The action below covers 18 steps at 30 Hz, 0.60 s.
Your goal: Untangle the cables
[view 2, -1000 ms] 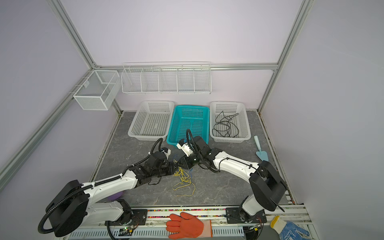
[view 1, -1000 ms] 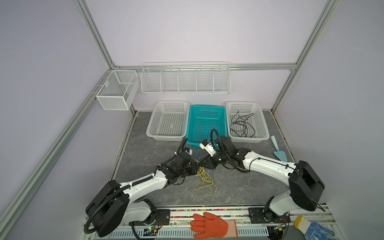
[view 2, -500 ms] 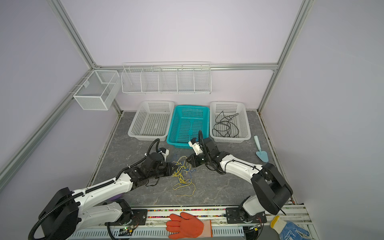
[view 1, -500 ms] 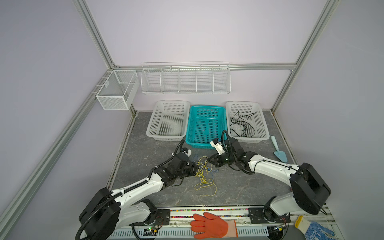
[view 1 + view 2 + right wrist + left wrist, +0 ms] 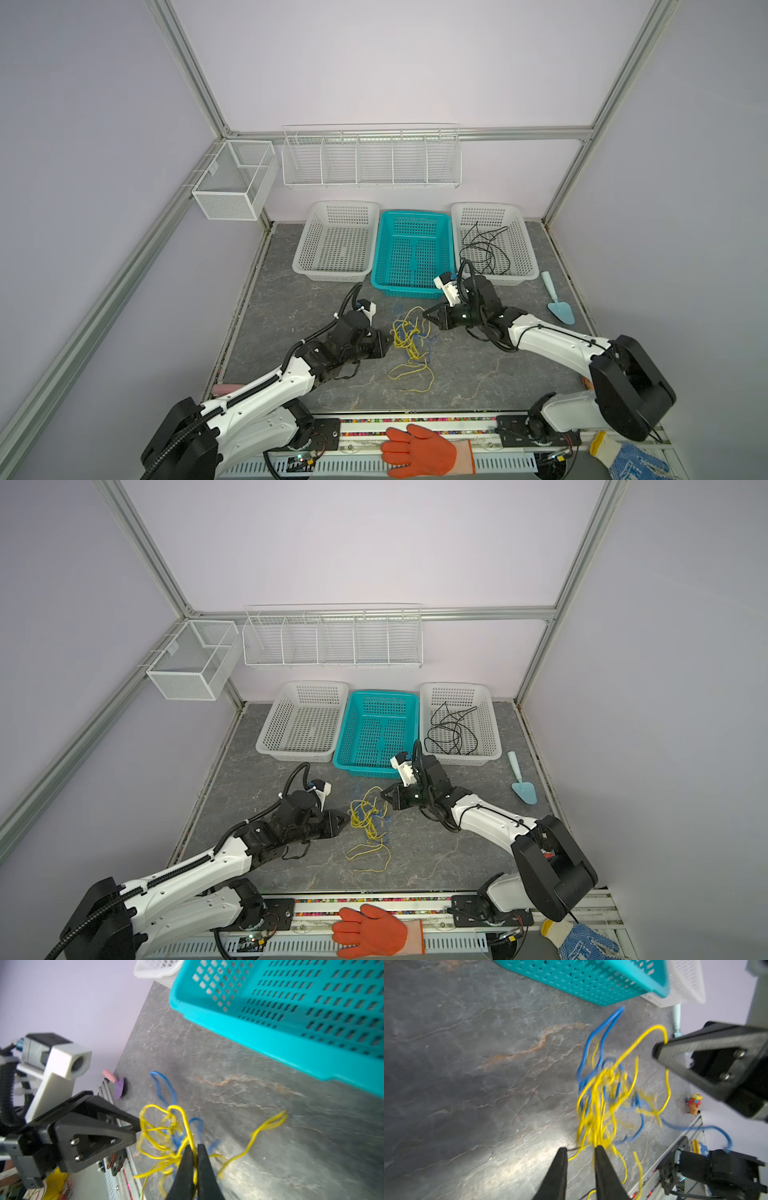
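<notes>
Left wrist view, cables [image 5: 600, 1088] yellow and blue, knotted, blurred loops

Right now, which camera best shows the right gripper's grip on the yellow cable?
The right wrist view: the right gripper is shut on the yellow cable, seen close up. The left wrist view shows only the gripper's outside; in both top views the pinch is too small to see.

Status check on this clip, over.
Right gripper shut on yellow cable. Left gripper open at tangle's edge. Blue cable tangled with it on table; black cable in white basket. Nothing in the way.
</notes>
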Each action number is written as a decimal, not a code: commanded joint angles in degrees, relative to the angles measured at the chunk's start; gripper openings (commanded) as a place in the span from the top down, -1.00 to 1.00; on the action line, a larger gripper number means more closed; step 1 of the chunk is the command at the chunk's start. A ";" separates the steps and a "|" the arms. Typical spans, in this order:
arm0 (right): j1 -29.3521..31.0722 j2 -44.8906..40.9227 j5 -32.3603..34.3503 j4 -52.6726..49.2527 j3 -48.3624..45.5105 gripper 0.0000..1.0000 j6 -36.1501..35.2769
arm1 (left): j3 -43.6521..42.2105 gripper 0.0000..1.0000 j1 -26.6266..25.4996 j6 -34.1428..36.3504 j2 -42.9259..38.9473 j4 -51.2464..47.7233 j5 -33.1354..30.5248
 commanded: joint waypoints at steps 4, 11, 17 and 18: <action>-0.56 -1.40 -1.00 5.15 -1.90 0.86 1.20 | -2.17 0.25 0.29 -0.44 -0.90 -3.50 -0.08; 0.04 -3.54 -9.76 14.29 -4.16 0.86 3.26 | -3.10 0.02 0.29 -2.11 -1.20 1.39 2.28; 1.17 -3.40 -13.50 17.51 -4.55 0.86 3.76 | -6.85 -0.28 0.29 -7.02 -3.69 13.23 6.51; 1.46 -3.19 -13.91 17.83 -4.41 0.85 3.69 | -8.13 -0.28 0.29 -8.11 -4.11 16.28 7.27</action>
